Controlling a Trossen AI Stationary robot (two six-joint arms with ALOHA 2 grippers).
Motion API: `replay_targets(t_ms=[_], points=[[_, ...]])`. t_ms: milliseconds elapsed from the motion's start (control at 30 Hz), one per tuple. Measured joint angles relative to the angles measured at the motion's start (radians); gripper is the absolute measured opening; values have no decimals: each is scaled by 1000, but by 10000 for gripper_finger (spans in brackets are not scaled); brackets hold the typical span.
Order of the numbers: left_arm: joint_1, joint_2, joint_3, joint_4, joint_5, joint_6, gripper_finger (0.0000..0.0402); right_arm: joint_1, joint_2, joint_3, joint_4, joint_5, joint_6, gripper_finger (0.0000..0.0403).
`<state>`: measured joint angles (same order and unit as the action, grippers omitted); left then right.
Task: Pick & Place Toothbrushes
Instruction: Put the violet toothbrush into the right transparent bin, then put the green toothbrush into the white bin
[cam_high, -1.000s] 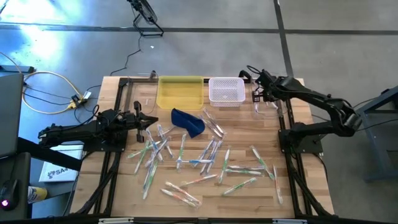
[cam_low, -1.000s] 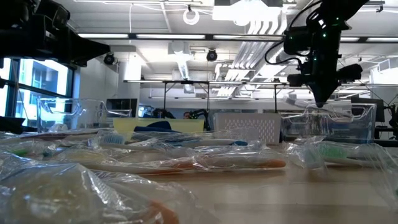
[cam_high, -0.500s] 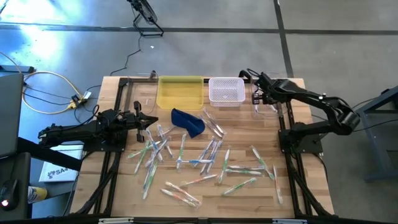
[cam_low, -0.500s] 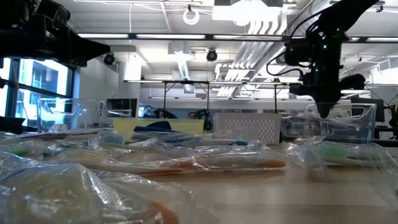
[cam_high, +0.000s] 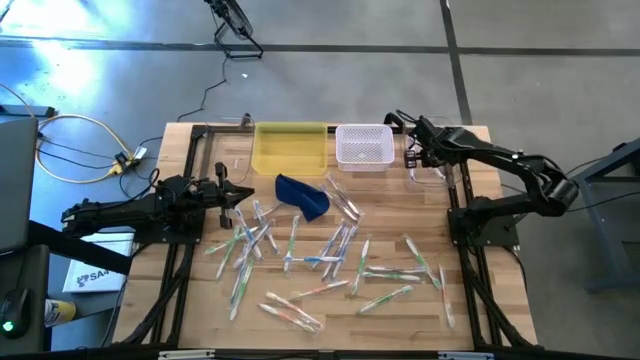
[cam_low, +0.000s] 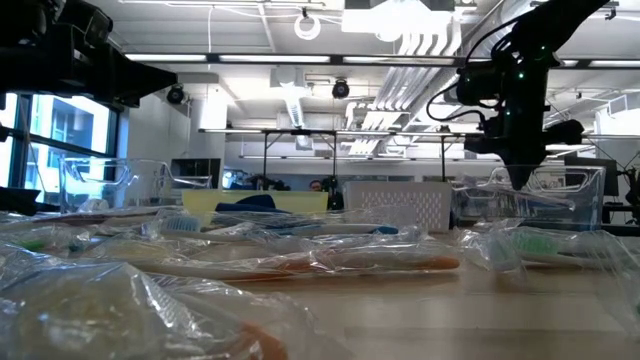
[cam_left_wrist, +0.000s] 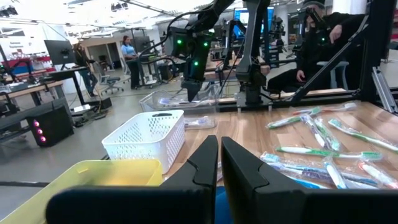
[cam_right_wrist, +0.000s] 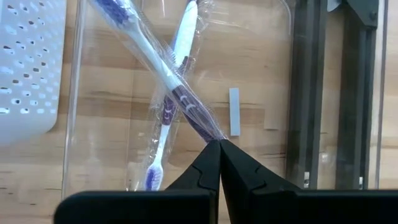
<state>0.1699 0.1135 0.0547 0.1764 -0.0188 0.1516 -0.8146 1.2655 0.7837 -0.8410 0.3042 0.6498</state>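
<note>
I have the right gripper (cam_right_wrist: 219, 144) pinched together on the crinkly clear wrapper of a purple-and-white toothbrush (cam_right_wrist: 146, 59), over the clear plastic bin (cam_right_wrist: 273, 74) at the upper right of the high view; a second wrapped purple toothbrush (cam_right_wrist: 166, 118) lies crossed under it on the bin's see-through floor, the wood grain showing beneath. In the high view that gripper (cam_high: 411, 158) sits just right of the white perforated basket (cam_high: 363, 146), which stands beside a translucent yellow bin (cam_high: 291, 148). My left gripper (cam_high: 244, 195) waits at the left-centre of the frame with its dark fingers (cam_left_wrist: 205, 163) closed on nothing. The rest of the toothbrushes (cam_high: 330, 255), thin wrapped sticks with green, blue, pink and orange accents, lie scattered across the plank tabletop (cam_high: 400, 320) in the middle and lower part of the frame, near a crumpled dark blue pouch (cam_high: 303, 196). People (cam_left_wrist: 127, 51) show in the room behind.
</note>
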Motion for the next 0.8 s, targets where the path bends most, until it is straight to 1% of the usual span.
replay_targets(t_ms=[333, 433, 500, 600, 700, 800], points=[[0, 0, 0, 0, 0, 0, 17, 0, 0, 0, 7, 2, -1, 3], [0, 0, 0, 0, 0, 0, 17, 0, 0, 0, 7, -11, -30, 9], [0, 0, 0, 0, 0, 0, 17, 0, 0, 0, 7, -26, -42, 26], [0, 0, 0, 0, 0, 0, 17, 0, 0, 0, 7, -51, -45, 66], [0, 0, 0, 0, 0, 0, 17, 0, 0, 0, 2, -37, -40, 102], [0, 0, 0, 0, 0, 0, 17, 0, -1, 3, 3, -35, -50, 117]])
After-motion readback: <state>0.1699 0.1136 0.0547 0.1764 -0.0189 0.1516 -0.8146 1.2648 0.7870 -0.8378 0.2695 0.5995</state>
